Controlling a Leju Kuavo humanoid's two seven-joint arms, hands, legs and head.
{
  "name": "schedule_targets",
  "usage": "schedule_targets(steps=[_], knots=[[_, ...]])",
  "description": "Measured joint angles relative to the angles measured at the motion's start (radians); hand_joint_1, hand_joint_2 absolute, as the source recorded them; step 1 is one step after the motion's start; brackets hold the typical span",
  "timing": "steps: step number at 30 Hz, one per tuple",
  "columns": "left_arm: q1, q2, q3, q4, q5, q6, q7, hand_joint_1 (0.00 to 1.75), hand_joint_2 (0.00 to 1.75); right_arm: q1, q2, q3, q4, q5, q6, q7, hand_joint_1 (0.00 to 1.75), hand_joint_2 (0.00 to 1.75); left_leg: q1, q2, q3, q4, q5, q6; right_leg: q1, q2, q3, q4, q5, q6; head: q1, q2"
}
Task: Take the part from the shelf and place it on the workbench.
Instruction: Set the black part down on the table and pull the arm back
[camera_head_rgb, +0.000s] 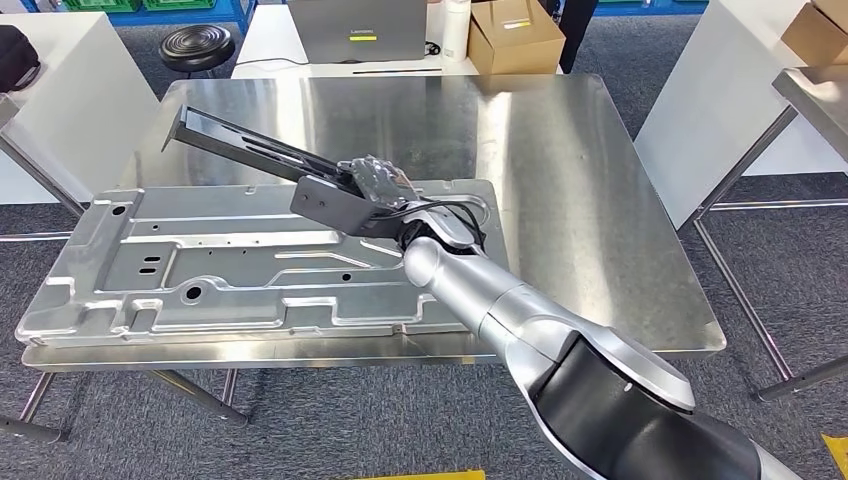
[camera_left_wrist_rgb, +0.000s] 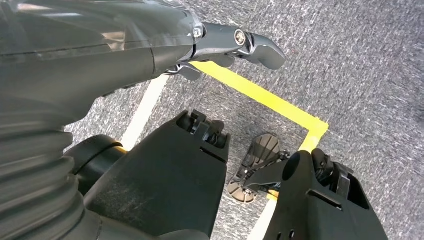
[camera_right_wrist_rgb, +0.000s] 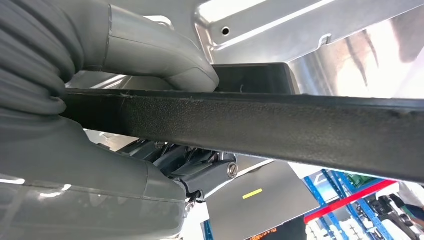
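Part (camera_head_rgb: 250, 150), a long black bar, is gripped in the right hand (camera_head_rgb: 372, 180) over the silver stamped panel (camera_head_rgb: 200, 270) on the surface (camera_head_rgb: 560, 150), seemingly not yet resting. Placement is under way; next, lower and release. Left hand (camera_left_wrist_rgb: 240, 45) hangs, holding nothing, fingers seemingly loose.

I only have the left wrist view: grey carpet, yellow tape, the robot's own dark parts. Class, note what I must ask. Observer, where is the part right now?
Observer: The right robot hand grips the long black part above the steel workbench.
Operator: Is anything else on the bench?
Observer: A large stamped metal panel lies on its near left side; the part's held end is over it.
Operator: How firm is that grip?
Observer: In the right wrist view the thumb wraps over the part's edge.
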Motion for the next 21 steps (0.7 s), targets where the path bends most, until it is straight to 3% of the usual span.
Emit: schedule_targets(steps=[12, 21], knots=[[0.000, -0.005, -0.009, 0.000, 0.004, 0.009, -0.008, 0.00, 1.75, -0.006, -0.013, 0.011, 0.104, 0.008, -0.050, 0.071, 1.75, 1.75, 0.000, -0.002, 0.001, 0.000, 0.000, 0.000, 0.000, -0.002, 0.003, -0.001, 0.000, 0.000, 0.000, 0.000], [0.001, -0.005, -0.009, 0.000, 0.006, 0.014, -0.011, 0.00, 1.75, -0.005, -0.027, 0.003, 0.129, 0.020, -0.064, 0.074, 1.75, 1.75, -0.002, -0.008, 0.002, 0.000, 0.000, 0.001, 0.001, -0.007, 0.006, -0.002, -0.001, 0.001, 0.000, 0.000]])
